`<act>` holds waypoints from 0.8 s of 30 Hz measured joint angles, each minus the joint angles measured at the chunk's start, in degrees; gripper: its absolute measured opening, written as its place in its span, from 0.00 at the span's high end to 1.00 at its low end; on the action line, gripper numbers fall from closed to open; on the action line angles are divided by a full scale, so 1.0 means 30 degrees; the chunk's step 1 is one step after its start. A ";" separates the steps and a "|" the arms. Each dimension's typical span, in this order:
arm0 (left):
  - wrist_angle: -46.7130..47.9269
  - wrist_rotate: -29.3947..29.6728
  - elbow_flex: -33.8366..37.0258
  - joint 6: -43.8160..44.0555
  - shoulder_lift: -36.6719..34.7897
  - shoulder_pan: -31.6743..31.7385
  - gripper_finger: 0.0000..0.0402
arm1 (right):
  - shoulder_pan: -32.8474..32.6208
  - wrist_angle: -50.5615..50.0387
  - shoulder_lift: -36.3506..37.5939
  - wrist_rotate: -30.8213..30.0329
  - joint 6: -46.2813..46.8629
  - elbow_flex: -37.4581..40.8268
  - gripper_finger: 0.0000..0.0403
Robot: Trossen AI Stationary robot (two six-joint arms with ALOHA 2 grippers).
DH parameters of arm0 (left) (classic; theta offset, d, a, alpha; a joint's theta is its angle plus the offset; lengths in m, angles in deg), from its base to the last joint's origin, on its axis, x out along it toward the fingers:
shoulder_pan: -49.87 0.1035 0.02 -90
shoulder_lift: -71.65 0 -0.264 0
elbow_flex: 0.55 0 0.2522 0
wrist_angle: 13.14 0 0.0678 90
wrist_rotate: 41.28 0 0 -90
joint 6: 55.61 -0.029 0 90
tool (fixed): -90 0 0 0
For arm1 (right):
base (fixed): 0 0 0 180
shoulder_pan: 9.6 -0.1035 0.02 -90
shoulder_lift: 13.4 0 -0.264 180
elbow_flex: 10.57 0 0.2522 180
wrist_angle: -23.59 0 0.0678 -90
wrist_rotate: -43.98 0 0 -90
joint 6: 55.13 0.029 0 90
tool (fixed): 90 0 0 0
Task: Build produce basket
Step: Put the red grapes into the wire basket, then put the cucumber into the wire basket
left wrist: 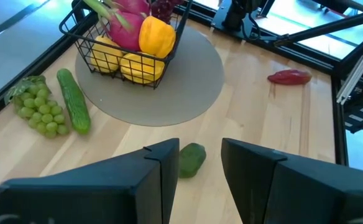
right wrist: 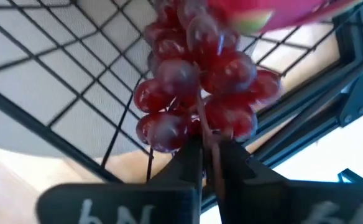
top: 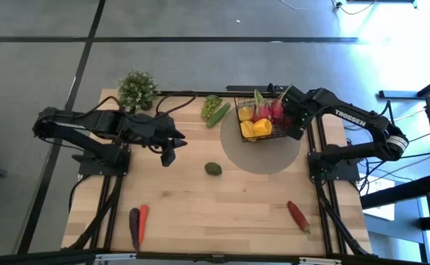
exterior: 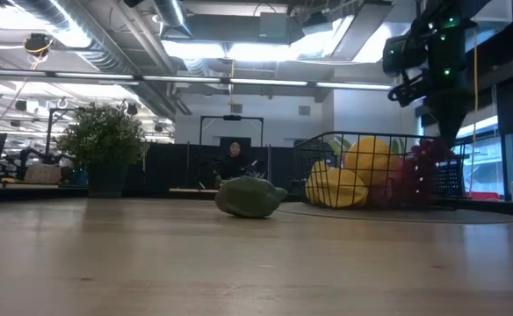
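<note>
Currently the basket (top: 258, 125) sits on a round grey mat (top: 263, 158) at the far right of the tabletop (top: 222, 206), already holding dragon fruits (top: 265, 110), a yellow pepper (top: 246, 114) and more yellow pieces. The right gripper (right wrist: 207, 163) is at the basket's right edge, fingers pinched on the stem of the purple grapes (right wrist: 197, 93), bunch hanging just past the fingertips over the wire mesh, so this looks like a placement in progress, not released yet. The left gripper (left wrist: 200, 165) hangs above the tabletop left of centre, fingers spread with nothing between them; the avocado (left wrist: 191, 158) lies just beyond the fingertips, loose on the wood, likely its next pick. Outside the basket: the green grapes (top: 212, 105) and the cucumber (top: 219, 115), side by side just left of the mat and well beyond the left fingers; the carrot (top: 143, 219) and a dark piece (top: 134, 224), probably the eggplant, at the near left edge; the chili (top: 298, 215) at the near right. The potted plant (top: 136, 90) at the far left corner isn't produce. I'd put it roughly half done: about six items in or going in, six on the tabletop.
</note>
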 joint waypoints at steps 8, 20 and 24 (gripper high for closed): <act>-0.0031 0.0003 0.0000 0.0104 -0.0006 0.0000 0.73 | -0.0007 0.0223 0.0000 -0.0007 -0.0010 0.0000 0.82; 0.0147 0.0031 -0.0007 0.2099 0.0000 0.0990 0.73 | -0.0007 -0.0318 0.0007 -0.0015 -0.0600 -0.2523 0.69; 0.0095 0.0105 -0.0007 0.2198 0.0000 0.1983 0.73 | -0.0007 -0.0809 0.0015 -0.0022 -0.0595 -0.4103 0.69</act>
